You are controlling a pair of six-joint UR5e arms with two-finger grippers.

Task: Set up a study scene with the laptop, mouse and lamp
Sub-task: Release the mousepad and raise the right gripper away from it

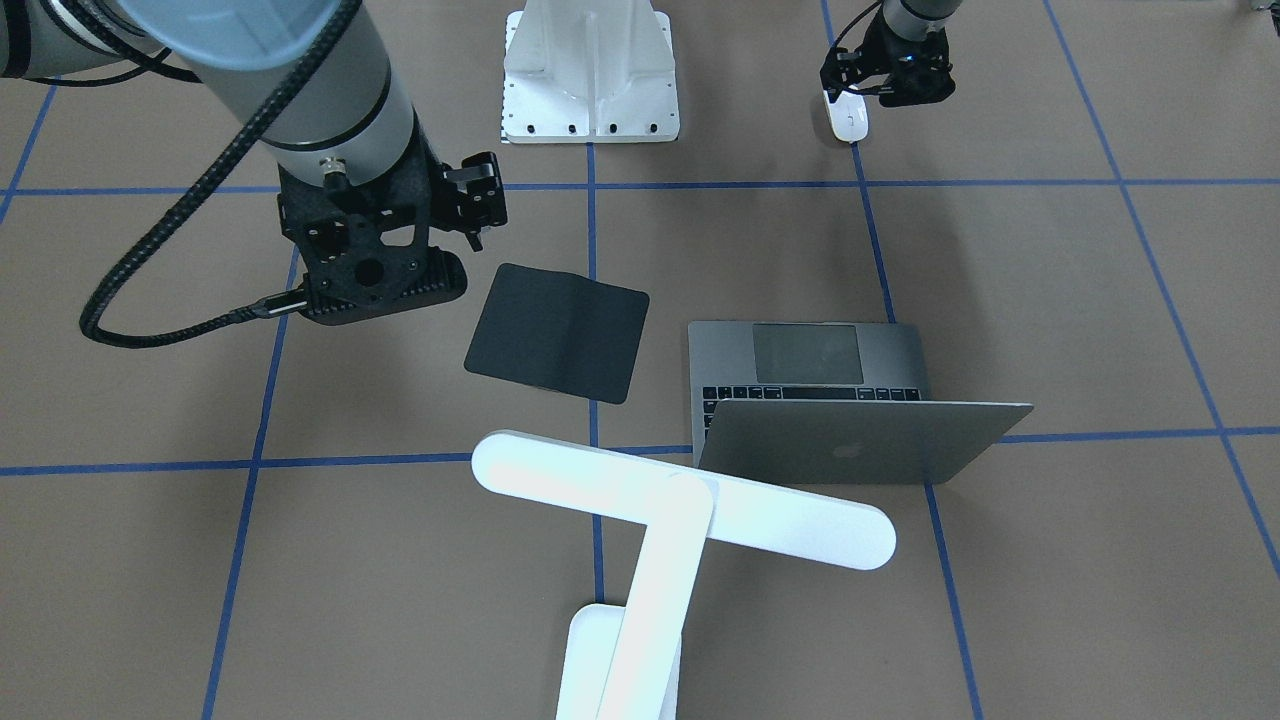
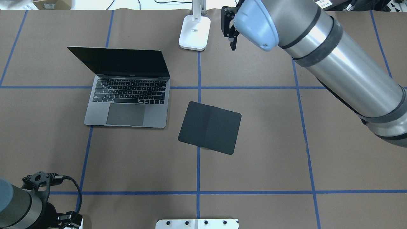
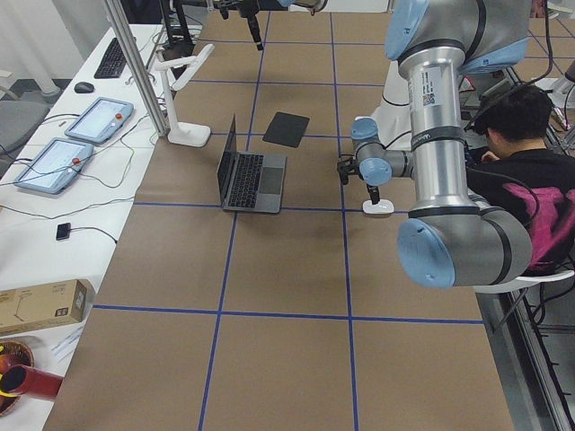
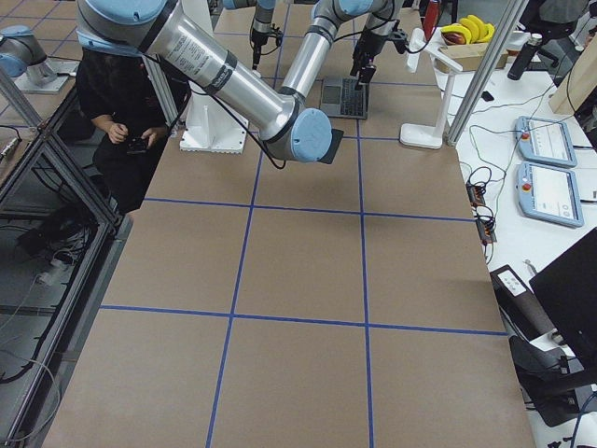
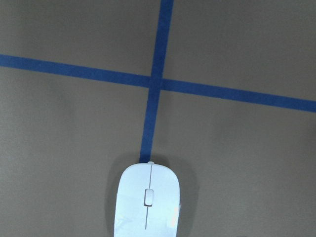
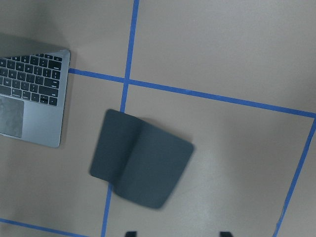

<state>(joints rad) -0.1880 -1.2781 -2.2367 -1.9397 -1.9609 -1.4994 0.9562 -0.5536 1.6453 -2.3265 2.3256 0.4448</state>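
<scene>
Exterior front-facing view: the laptop (image 1: 860, 440) stands open on the table (image 1: 1050, 300) with its keyboard turned toward the robot. The lamp (image 1: 680, 500) is off, and its bar head crosses in front of the raised lid. A black pad (image 1: 558, 332) lies askew just beside the laptop with nothing on it. The mouse (image 1: 850, 120) rests near the robot's side of the table, well apart from the pad and laptop. The left gripper (image 1: 872, 92) hangs directly over its rear end. Overhead exterior view: the right gripper (image 2: 232, 39) is raised near the lamp's base and carries nothing. Laptop, pad and lamp base sit in the far half of the table. Left wrist-mounted view: the mouse lies flat at the end of a blue tape line (image 5: 153, 123). No fingers appear in the frame, so whether the left gripper is spread or closed cannot be told. Right wrist-mounted view: two dark fingertips (image 6: 129, 233) show at the bottom edge, well apart with nothing between them, so the right gripper is spread and empty above the pad. Assessment: laptop and lamp appear to be placed. The mouse is the outstanding item and probably belongs on the pad.
</scene>
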